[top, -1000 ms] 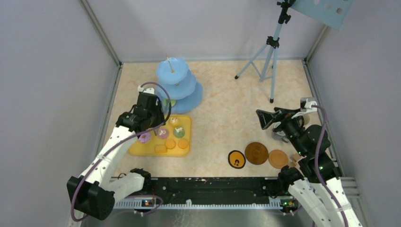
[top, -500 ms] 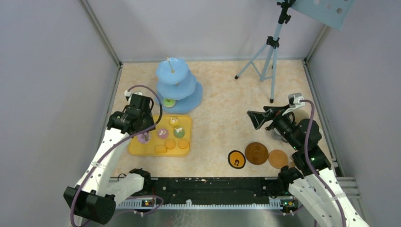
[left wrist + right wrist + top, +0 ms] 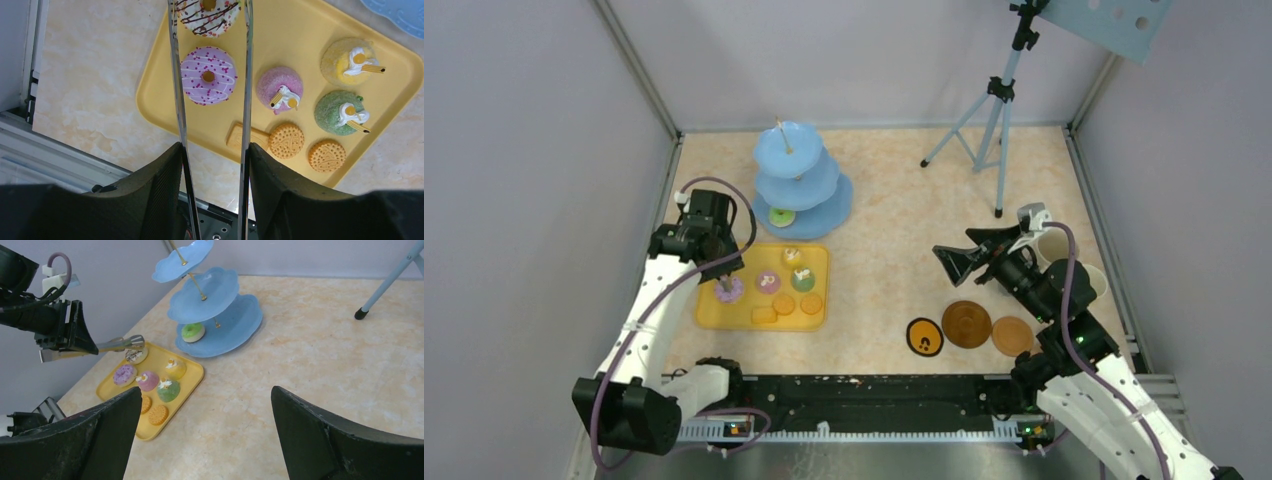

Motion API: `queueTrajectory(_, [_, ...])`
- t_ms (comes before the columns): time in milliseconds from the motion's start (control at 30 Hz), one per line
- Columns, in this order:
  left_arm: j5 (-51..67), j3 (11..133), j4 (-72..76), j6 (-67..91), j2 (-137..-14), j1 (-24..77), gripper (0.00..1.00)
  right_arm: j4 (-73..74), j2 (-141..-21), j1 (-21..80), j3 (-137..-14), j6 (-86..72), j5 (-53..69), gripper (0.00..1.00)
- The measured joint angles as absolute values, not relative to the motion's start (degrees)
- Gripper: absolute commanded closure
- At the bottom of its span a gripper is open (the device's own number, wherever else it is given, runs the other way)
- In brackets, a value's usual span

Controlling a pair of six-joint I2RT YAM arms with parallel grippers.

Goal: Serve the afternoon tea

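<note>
My left gripper (image 3: 214,150) holds the long metal tongs (image 3: 176,90), which reach out over the left part of the yellow tray (image 3: 290,40). The tong arms pass either side of a purple donut (image 3: 208,75) and a white chocolate-striped donut (image 3: 207,15); their tips are cut off. Pink (image 3: 279,85), yellow (image 3: 345,60) and green (image 3: 340,112) pastries and several biscuits (image 3: 286,141) lie on the tray. The light-blue stand (image 3: 799,180) holds a green donut (image 3: 781,216) on its bottom tier. My right gripper (image 3: 959,258) is open and empty above the table.
Two brown coasters (image 3: 967,324) (image 3: 1012,336) and a black-and-yellow disc (image 3: 924,336) lie front right. Two pale mugs (image 3: 1056,243) (image 3: 1092,282) stand by the right wall, behind my right arm. A tripod (image 3: 994,110) stands at the back right.
My left gripper has moved a little left with the tongs over the tray's left part. My right gripper has moved left, uncovering the mugs.
</note>
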State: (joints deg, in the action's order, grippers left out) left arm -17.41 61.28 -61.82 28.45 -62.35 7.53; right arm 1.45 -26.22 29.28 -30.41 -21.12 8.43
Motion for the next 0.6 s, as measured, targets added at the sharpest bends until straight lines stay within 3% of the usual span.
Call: queueTrajectory(600, [-17.2,61.3,-61.7,28.9,-63.3,6.9,0.42,0.8,-26.0,29.6,-29.6,-20.1,7.2,0.01])
